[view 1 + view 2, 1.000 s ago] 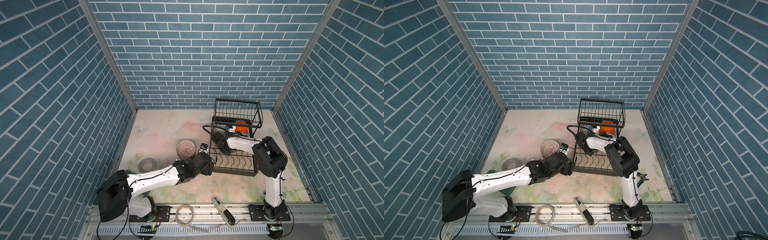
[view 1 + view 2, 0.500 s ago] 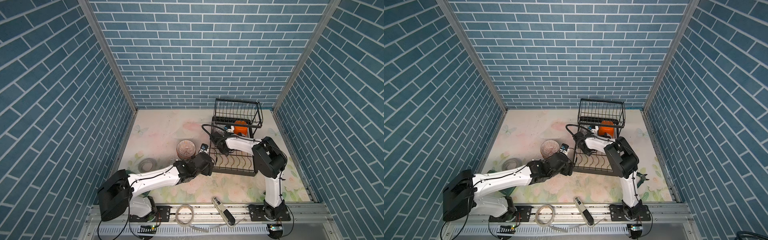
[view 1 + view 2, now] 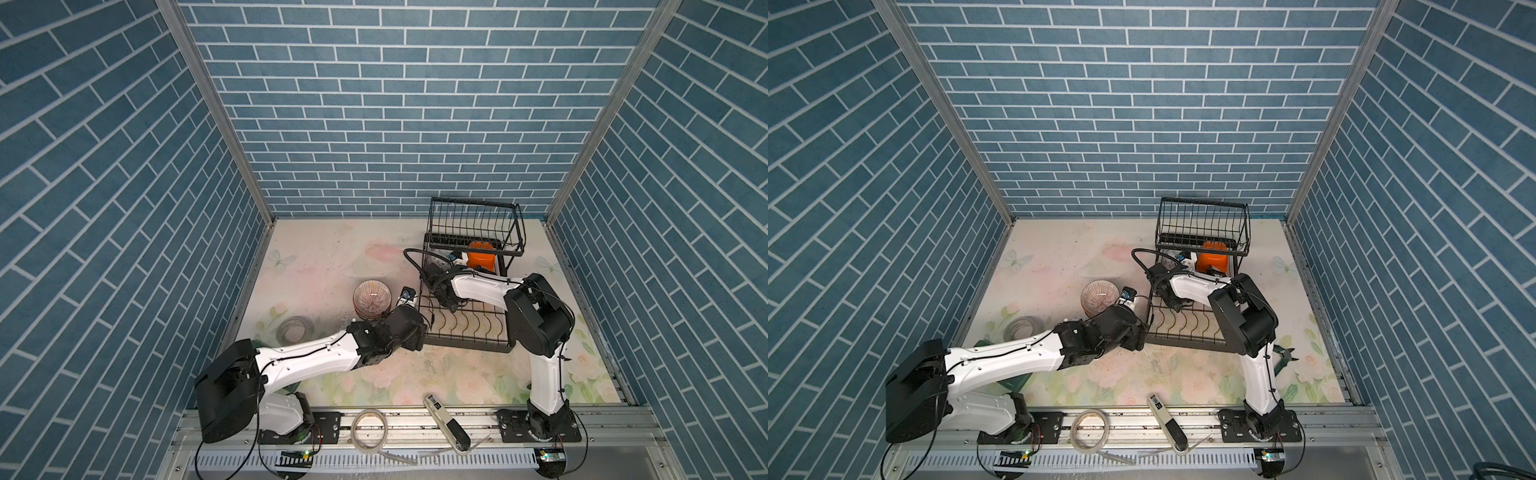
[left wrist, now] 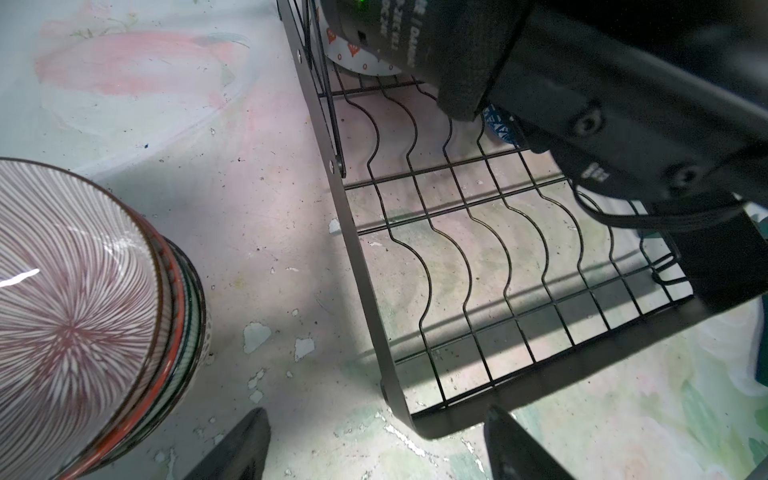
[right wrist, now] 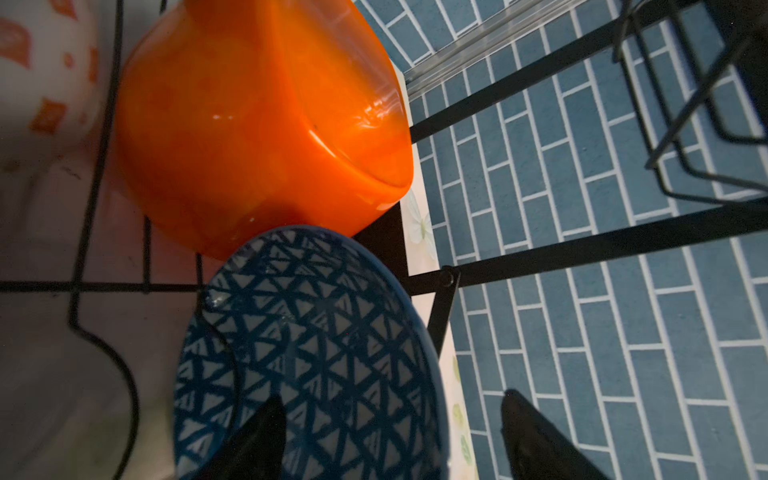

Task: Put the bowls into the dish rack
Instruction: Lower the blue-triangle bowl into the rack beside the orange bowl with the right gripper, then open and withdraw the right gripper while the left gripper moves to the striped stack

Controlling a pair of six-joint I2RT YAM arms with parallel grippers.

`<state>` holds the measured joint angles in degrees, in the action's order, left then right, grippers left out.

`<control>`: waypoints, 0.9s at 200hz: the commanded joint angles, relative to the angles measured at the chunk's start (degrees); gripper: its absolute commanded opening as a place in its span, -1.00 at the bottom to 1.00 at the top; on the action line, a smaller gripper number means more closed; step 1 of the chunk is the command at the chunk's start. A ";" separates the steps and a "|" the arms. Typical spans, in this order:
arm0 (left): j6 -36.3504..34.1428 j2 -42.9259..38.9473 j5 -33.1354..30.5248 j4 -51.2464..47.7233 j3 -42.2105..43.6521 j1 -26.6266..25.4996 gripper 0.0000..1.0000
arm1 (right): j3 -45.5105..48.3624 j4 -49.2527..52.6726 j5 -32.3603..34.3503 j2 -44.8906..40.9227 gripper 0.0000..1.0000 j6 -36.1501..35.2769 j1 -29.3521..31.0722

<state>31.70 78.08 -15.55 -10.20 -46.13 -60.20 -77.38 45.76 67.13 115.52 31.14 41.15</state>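
Note:
A stack of bowls [image 3: 372, 296] [image 3: 1099, 296] stands on the table left of the dish rack [image 3: 469, 345] [image 3: 1183, 343]; its top bowl [image 4: 70, 316] has fine red-brown lines. My left gripper [image 4: 376, 440] is open and empty over the rack's front-left corner [image 4: 361, 270], right of the stack. In the rack's lower tier under the raised basket lie an orange bowl [image 5: 257, 124] [image 3: 481, 258], a blue triangle-patterned bowl [image 5: 316, 353] and a white bowl with orange marks [image 5: 37, 62]. My right gripper [image 5: 390, 415] is open across the blue bowl's rim, one finger inside, one outside and apart from it.
A grey tape roll [image 3: 293, 328] lies on the table behind the left forearm. On the front rail sit a thin ring [image 3: 370, 428] and a handheld tool [image 3: 446, 424]. Blue brick walls close three sides. The rack's front slot wires [image 4: 465, 257] hold nothing.
My right gripper has opened at the blue bowl in the rack. The left arm has held its place by the rack's corner.

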 commanded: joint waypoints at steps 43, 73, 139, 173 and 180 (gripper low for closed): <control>0.38 -2.45 -2.11 -1.00 1.74 -0.21 0.65 | 3.87 -6.68 -6.86 -7.97 0.98 -1.87 0.16; 0.51 -2.97 -2.55 -1.15 1.87 -0.21 0.65 | 5.42 -8.39 -8.65 -9.99 0.98 -3.82 0.40; 1.26 -7.32 -5.98 -1.59 3.63 -0.26 0.65 | 7.41 -11.41 -8.35 -12.25 0.98 -9.82 3.19; 0.66 -9.57 -7.81 -5.53 2.67 0.18 0.71 | 7.29 -11.83 -8.86 -13.49 0.96 -12.21 4.68; 0.42 -10.09 -8.37 -6.74 2.14 0.21 0.71 | 7.34 -11.79 -8.87 -13.99 0.96 -12.42 4.98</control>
<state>32.60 69.65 -21.04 -12.10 -43.09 -60.18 -71.48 34.41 58.13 104.86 20.84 45.17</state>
